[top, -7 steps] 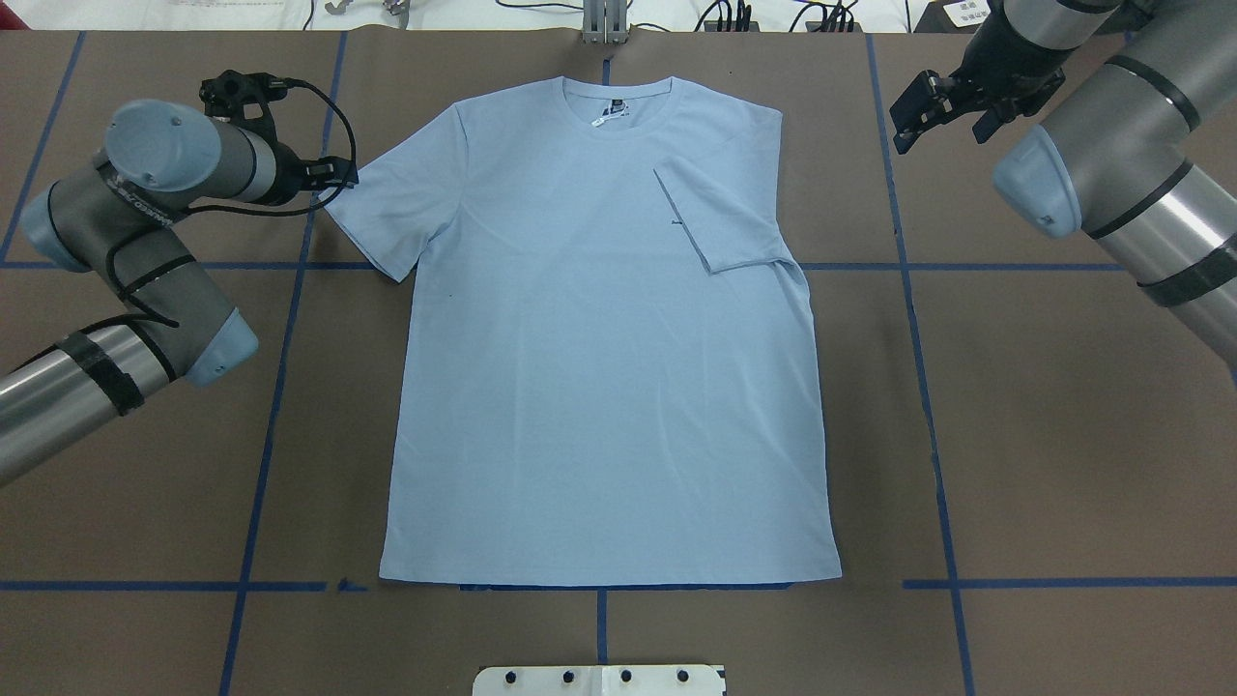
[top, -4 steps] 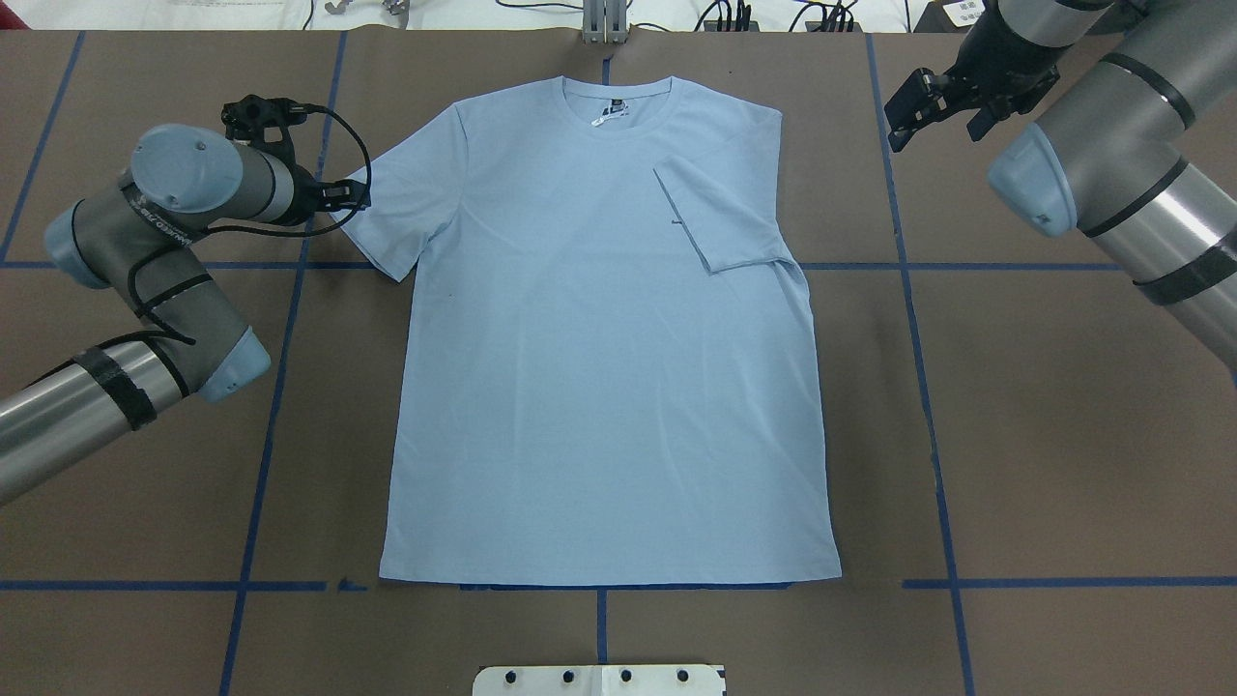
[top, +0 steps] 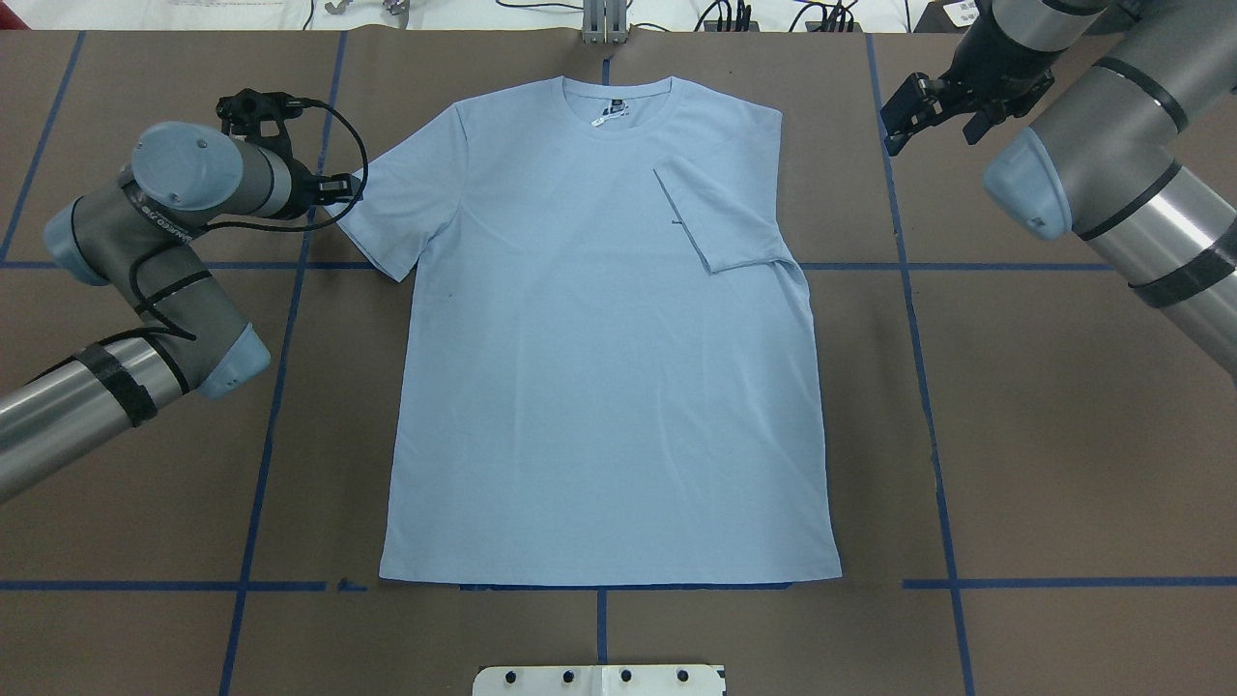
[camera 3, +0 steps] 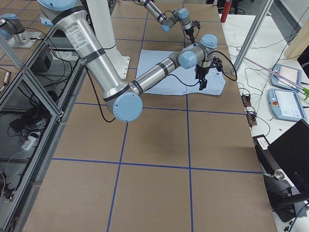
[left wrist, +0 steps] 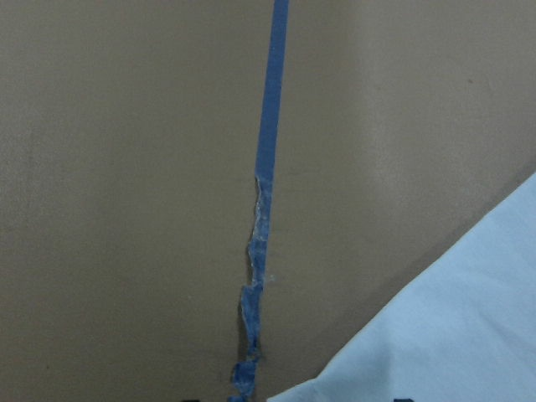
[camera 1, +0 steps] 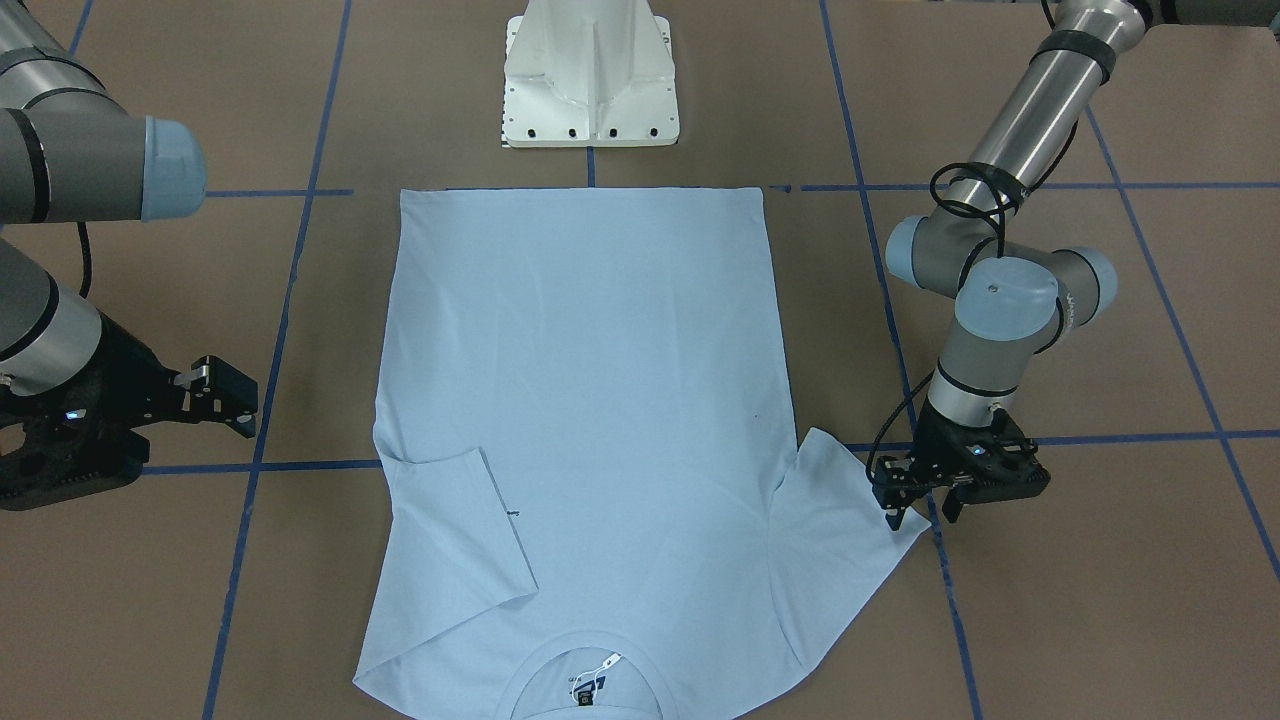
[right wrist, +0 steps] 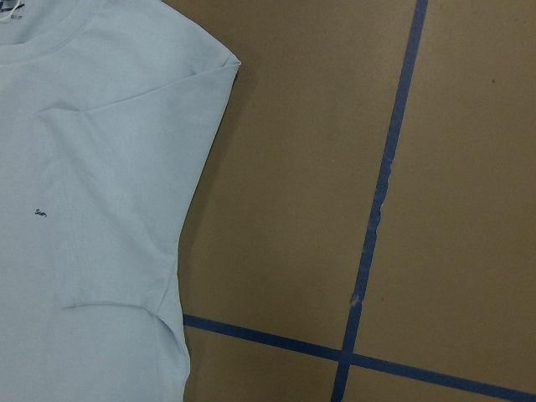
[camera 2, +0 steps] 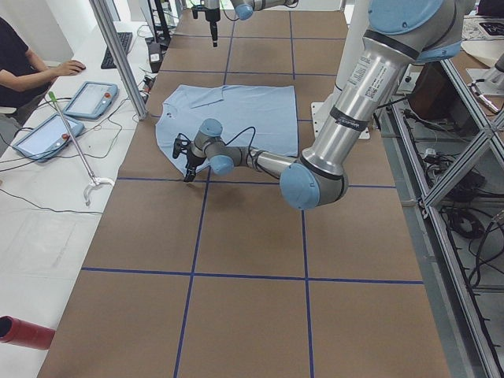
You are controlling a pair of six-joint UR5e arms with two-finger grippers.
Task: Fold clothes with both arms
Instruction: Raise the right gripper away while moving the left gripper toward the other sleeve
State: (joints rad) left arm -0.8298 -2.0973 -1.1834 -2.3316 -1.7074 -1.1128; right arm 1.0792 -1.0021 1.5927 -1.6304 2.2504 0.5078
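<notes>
The light blue T-shirt (top: 599,367) lies flat, collar at the far side, and also shows in the front view (camera 1: 580,350). One sleeve (top: 720,217) is folded in over the chest. The other sleeve (top: 396,208) lies spread out. My left gripper (top: 340,186) is open and low at that sleeve's outer corner; in the front view (camera 1: 920,512) its fingers stand either side of the corner. The left wrist view shows only the sleeve edge (left wrist: 452,335). My right gripper (top: 930,108) is open and empty, above the table beside the shirt's shoulder (right wrist: 209,67).
The white pedestal base (top: 599,680) stands at the near edge. Blue tape lines (top: 280,387) cross the brown table cover. An operator (camera 2: 24,67) sits by tablets beyond the far edge, with cables along it.
My left gripper has stayed at the spread sleeve's corner. My right gripper has barely moved. The shirt has not moved.
</notes>
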